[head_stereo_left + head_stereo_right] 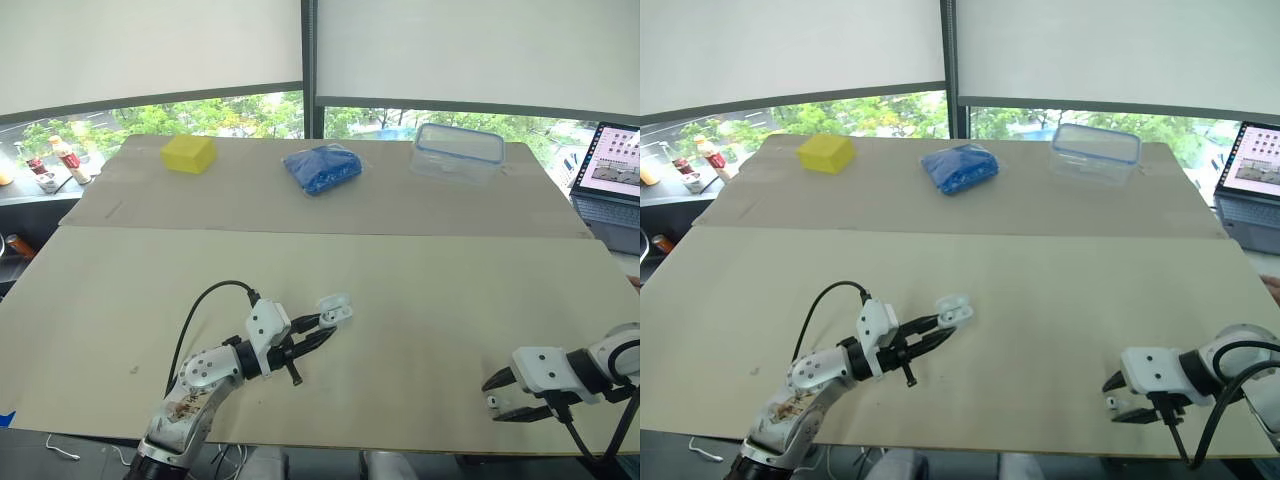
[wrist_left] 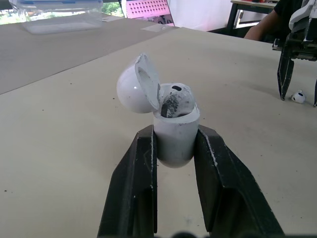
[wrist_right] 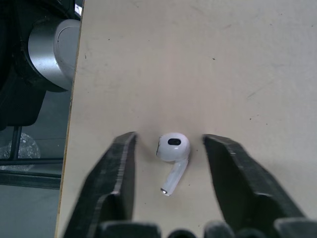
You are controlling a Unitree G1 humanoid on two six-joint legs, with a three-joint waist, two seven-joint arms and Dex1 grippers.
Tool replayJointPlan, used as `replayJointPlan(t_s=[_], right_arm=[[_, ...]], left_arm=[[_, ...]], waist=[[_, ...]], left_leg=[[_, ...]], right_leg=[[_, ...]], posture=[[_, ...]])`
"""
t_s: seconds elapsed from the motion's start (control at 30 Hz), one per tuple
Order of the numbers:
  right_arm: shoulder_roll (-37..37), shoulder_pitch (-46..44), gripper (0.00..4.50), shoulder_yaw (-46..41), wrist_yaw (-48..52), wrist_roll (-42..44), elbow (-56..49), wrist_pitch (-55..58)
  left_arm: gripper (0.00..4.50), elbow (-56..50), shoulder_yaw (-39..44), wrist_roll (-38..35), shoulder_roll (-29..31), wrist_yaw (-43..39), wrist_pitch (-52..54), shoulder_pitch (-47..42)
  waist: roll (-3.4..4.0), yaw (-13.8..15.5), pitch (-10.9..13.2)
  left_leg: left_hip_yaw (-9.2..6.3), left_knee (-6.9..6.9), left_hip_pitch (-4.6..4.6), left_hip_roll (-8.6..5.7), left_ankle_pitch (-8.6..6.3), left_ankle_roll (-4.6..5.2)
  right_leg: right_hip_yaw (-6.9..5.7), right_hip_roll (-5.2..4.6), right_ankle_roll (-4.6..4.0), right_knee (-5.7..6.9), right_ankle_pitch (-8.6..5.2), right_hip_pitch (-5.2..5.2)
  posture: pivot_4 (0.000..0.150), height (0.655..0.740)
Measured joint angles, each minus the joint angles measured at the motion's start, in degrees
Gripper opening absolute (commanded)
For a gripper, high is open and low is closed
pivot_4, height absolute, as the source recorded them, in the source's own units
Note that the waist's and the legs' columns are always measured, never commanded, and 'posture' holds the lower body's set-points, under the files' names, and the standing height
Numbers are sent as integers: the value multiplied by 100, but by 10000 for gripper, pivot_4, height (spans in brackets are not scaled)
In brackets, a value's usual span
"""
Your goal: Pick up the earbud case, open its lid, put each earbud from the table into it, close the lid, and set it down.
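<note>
on the table (image 1: 420, 290), my left claw (image 1: 322, 328) pinches the earbud case (image 2: 174, 139) at seven o'clock, lid (image 2: 133, 84) open so it can be filled. my right claw (image 1: 493, 398) is spread around the earbud (image 3: 173, 147) at five o'clock, ready to grab.

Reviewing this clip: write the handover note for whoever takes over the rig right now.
Left gripper: shut on the earbud case, lid open, one earbud apparently already inside.
Right gripper: open, straddling the second earbud, which lies on the table near its front edge, not yet gripped.
Done: case picked up, lid opened.
Left: grasp that earbud, seat it, close the lid, set the case down.
</note>
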Motion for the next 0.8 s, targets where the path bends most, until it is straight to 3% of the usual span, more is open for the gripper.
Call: replayJointPlan(t_s=[0.2,0.47,0.8], right_arm=[[-331,770,26995,-717,-571,-189,-1006,737],[-841,1398,26995,-1013,-1109,-849,-3258,3565],[-906,752,26995,5,-1453,-1130,-3266,4032]], left_arm=[[5645,0,-37,1,-12,2,0,-11],[5645,33,-106,8,-112,2,-3,-44],[5645,42,-145,10,-116,12,-3,-41]], waist=[[6,20,0],[5,20,1],[1,20,3]], left_leg=[[0,0,-3,-2,0,0],[0,0,-5,-1,0,0],[1,-2,-9,-1,-1,0]], right_leg=[[1,-1,1,0,0,-1],[1,0,2,-3,-1,-2],[0,-1,2,-15,-1,-3]], posture=[[1500,6909],[1500,6909],[1500,6909]])
